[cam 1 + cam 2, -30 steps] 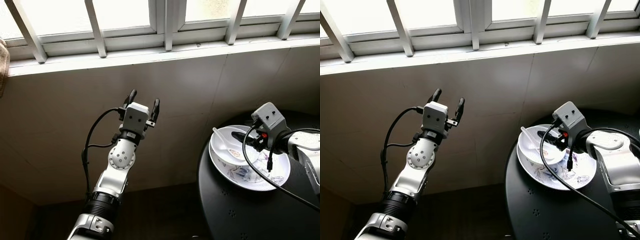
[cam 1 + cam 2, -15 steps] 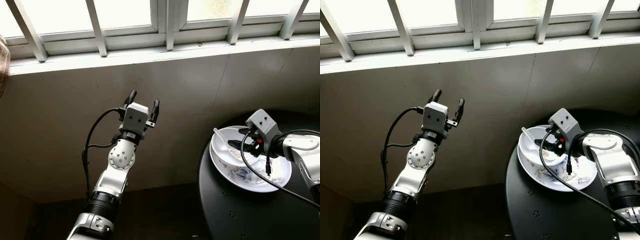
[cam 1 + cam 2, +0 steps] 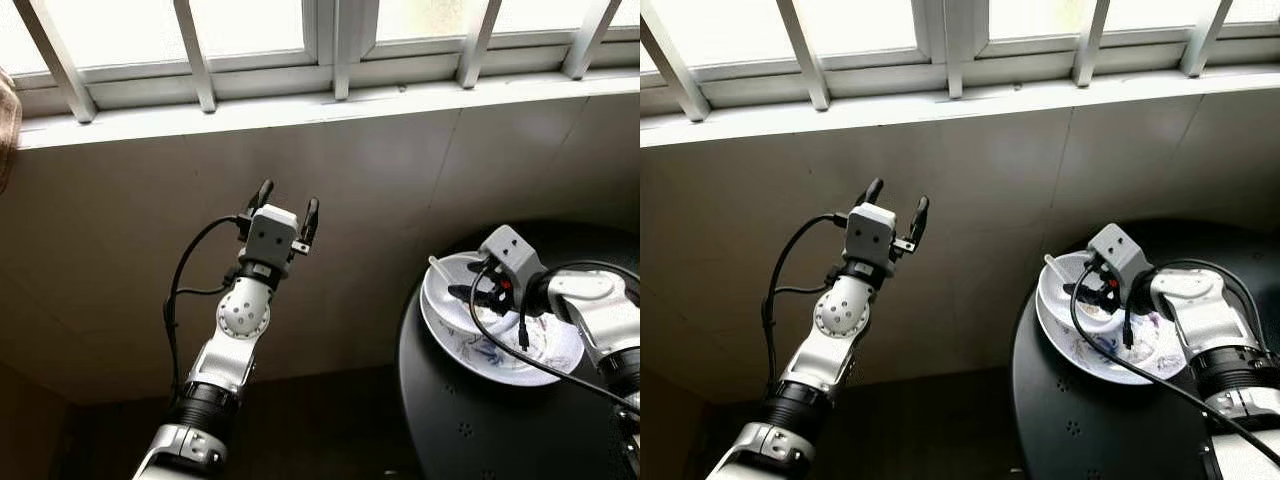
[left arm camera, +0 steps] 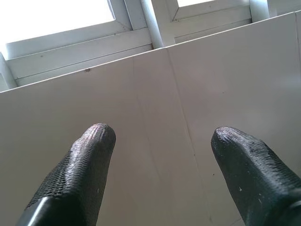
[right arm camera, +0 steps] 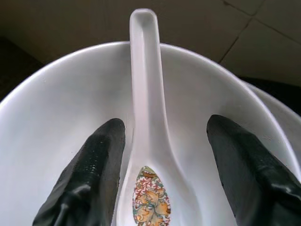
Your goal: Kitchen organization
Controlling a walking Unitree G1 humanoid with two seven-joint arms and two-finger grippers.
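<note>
A white bowl sits on a patterned plate at the left side of a round black table. A white ceramic spoon with a floral print lies in the bowl, its handle resting over the rim. My right gripper is open and lowered into the bowl, one finger on each side of the spoon and not touching it. My left gripper is held up in front of the tiled wall, open and with nothing between its fingers.
A beige tiled wall runs under a white window sill with slanted bars. A brownish cloth hangs at the far left edge. Dark floor lies below the wall, left of the table.
My right gripper has moved left across the plate and down into the bowl, now straddling the spoon. The left arm has stayed still.
</note>
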